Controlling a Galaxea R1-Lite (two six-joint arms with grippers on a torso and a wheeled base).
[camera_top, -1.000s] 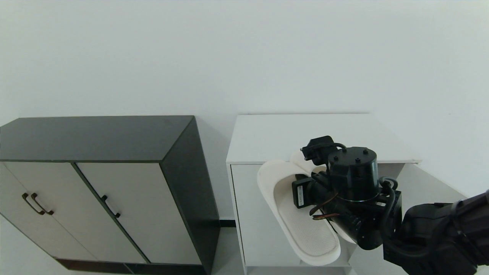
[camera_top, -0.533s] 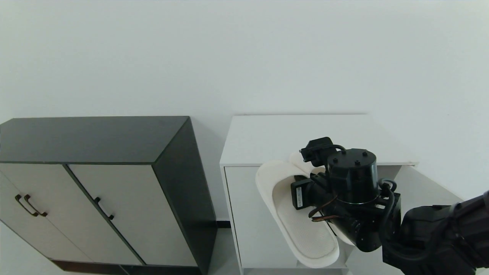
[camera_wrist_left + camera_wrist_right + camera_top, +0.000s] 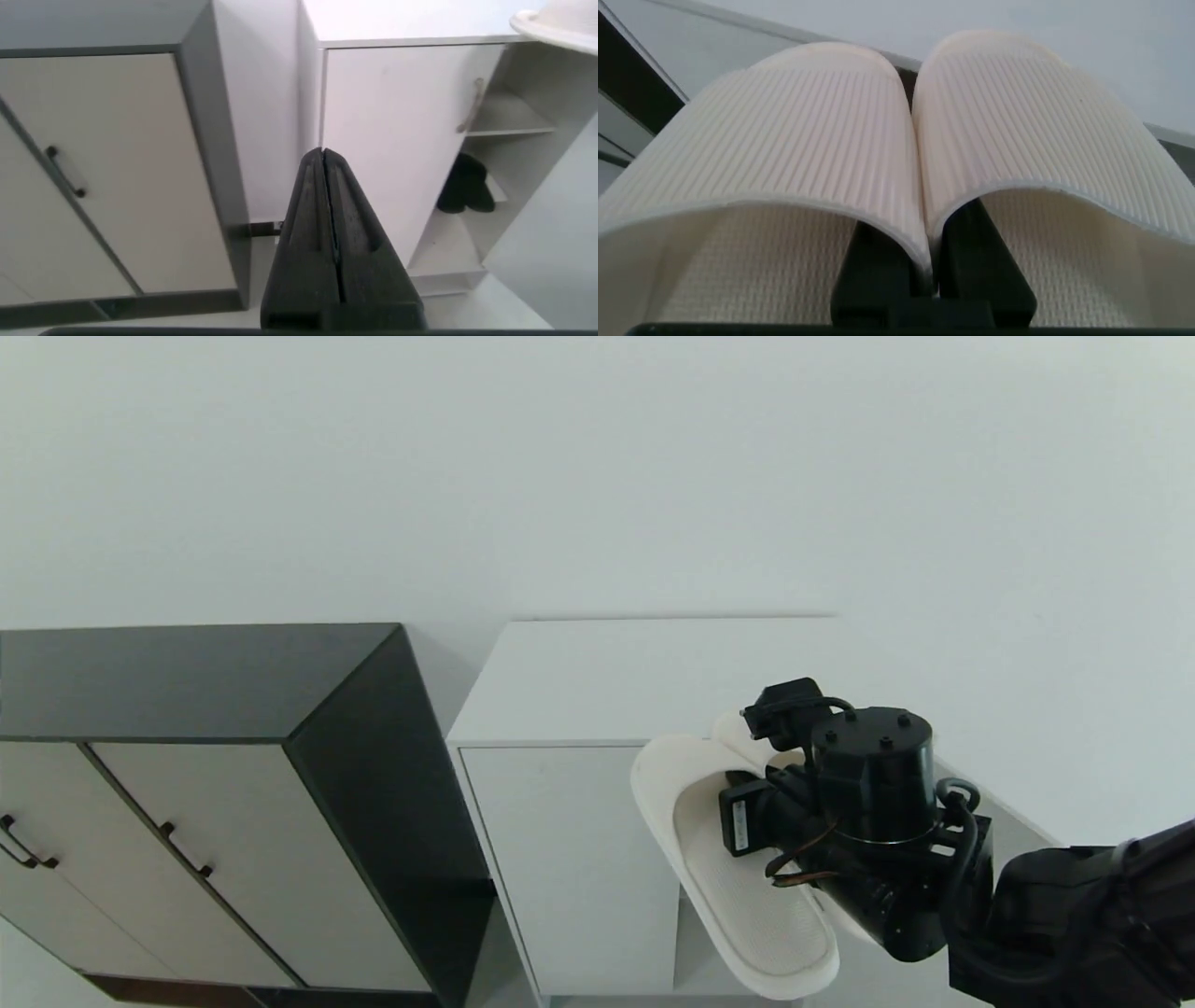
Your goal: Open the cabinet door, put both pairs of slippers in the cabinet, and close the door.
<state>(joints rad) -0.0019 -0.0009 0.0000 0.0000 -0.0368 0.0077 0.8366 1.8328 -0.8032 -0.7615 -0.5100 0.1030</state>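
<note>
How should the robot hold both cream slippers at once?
Pinch the two inner strap edges together where the slippers touch side by side, coming in from the open heel end. The right gripper does that: its fingers reach under the arched straps, so one squeeze should carry both.

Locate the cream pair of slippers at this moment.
In the head view's lower right, the cream slippers sit clamped in the right gripper, in front of the white cabinet.

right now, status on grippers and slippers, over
Right gripper shut on cream slippers, held up before white cabinet. Left gripper shut, empty. Cabinet open, dark thing on one shelf inside.
</note>
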